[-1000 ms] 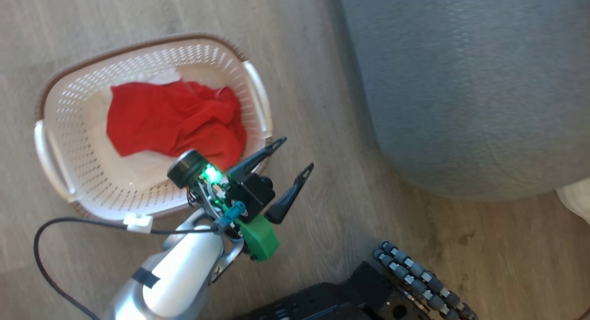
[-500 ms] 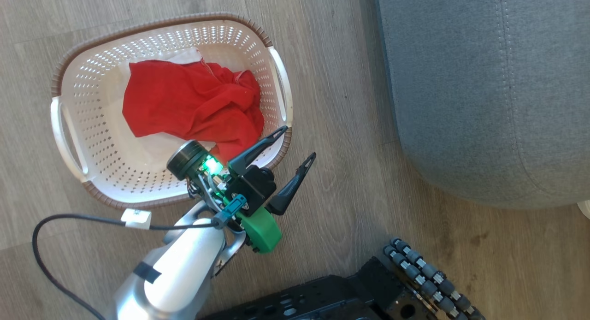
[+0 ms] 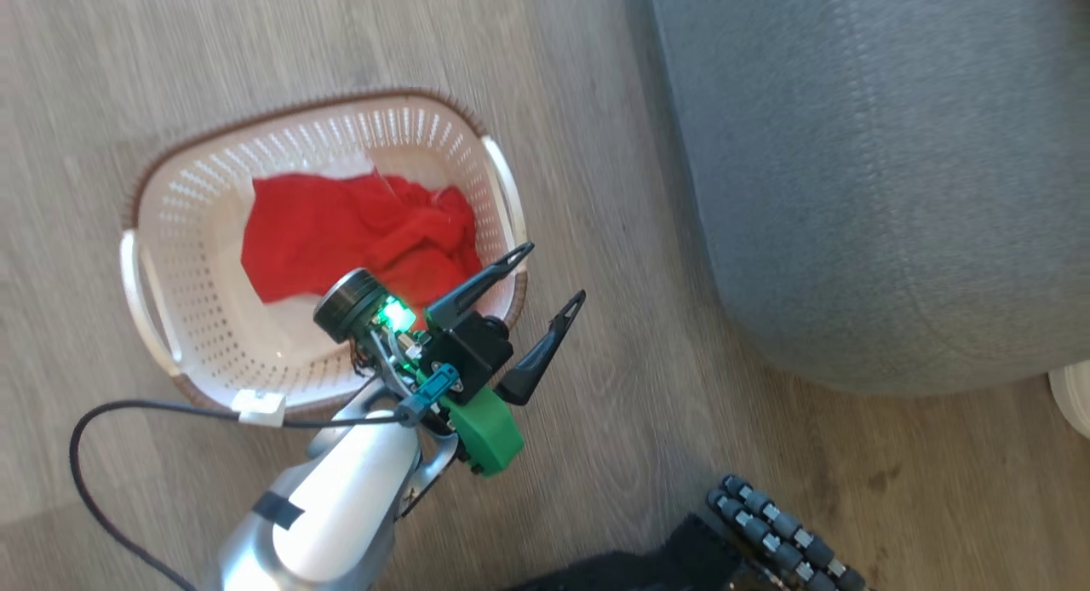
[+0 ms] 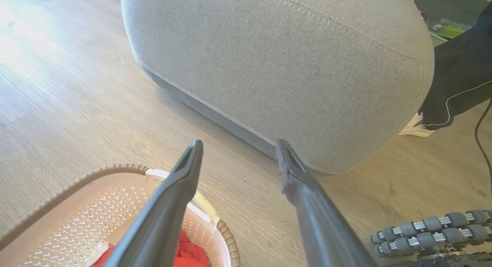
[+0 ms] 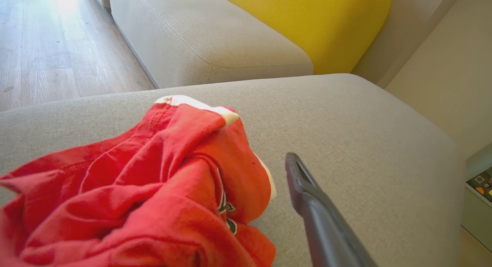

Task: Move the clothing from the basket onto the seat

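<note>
Head view | basket (image 3: pixel 194 192) long axis left-right | clothing (image 3: pixel 358 233) crumpled inside

Your head camera looks down on basket (image 3: pixel 192 201) and seat (image 3: pixel 851 191); left wrist shares both, low; right wrist skims the seat.

Motion smears the head view, but the stitching on the seat (image 3: pixel 851 191) can still be made out, and the top and right edges cut the seat. The arm of the left end effector (image 3: pixel 554 272) covers part of the near wall of the basket (image 3: pixel 204 208). In the right wrist view the clothing (image 5: pixel 153 182) hides one finger of the right end effector (image 5: pixel 238 155), and its dark print is unreadable.
</note>
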{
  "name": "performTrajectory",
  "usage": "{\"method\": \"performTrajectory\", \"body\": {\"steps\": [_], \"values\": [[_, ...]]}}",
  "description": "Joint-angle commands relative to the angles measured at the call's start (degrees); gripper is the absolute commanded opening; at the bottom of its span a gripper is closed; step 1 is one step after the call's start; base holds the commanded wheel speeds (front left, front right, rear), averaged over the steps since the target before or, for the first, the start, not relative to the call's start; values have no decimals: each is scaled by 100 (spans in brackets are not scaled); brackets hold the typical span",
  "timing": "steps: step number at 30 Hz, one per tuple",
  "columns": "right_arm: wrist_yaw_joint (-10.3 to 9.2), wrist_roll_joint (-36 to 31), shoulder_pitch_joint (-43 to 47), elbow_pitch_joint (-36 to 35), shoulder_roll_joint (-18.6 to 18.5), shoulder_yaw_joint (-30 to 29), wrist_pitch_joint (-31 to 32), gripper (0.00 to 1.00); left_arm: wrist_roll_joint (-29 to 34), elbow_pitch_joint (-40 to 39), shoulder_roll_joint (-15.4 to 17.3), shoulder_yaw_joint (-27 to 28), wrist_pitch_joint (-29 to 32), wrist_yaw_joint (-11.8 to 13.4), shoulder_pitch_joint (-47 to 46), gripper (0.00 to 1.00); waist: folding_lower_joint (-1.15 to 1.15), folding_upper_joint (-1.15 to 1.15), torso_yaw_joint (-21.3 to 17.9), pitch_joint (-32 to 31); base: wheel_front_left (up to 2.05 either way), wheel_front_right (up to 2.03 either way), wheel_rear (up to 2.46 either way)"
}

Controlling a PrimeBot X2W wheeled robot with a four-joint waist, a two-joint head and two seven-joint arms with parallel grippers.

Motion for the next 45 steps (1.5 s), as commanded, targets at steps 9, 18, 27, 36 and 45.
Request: {"method": "performTrajectory", "body": {"steps": [9, 18, 27, 36, 45], "values": [[-1, -511, 417, 549, -125, 412, 542, 100, -201, -151, -189, 380, -28, -6, 488, 100, 0, 0, -139, -1067, 0, 0, 0], [-1, -222, 373, 667, -59, 1000, 1692, 100, -512, -277, -455, 567, -28, -8, 1027, 100, 0, 0, -123, -1911, 0, 0, 0], [-1, 334, 268, 672, -323, 1958, 1981, 100, -757, -458, -526, 623, -28, -8, 1316, 100, 0, 0, -156, -2371, 0, 0, 0], [-1, 1305, 252, 561, -171, 2527, 1058, 100, -1072, -655, -529, 732, -28, -5, 1695, 100, 0, 0, 104, -2940, 0, 0, 0], [-1, 2894, 1128, -617, 340, 3719, 199, 100, -1236, -772, -530, 1163, -28, 52, 2171, 100, 0, 0, 250, -3425, 0, 0, 0]]}}
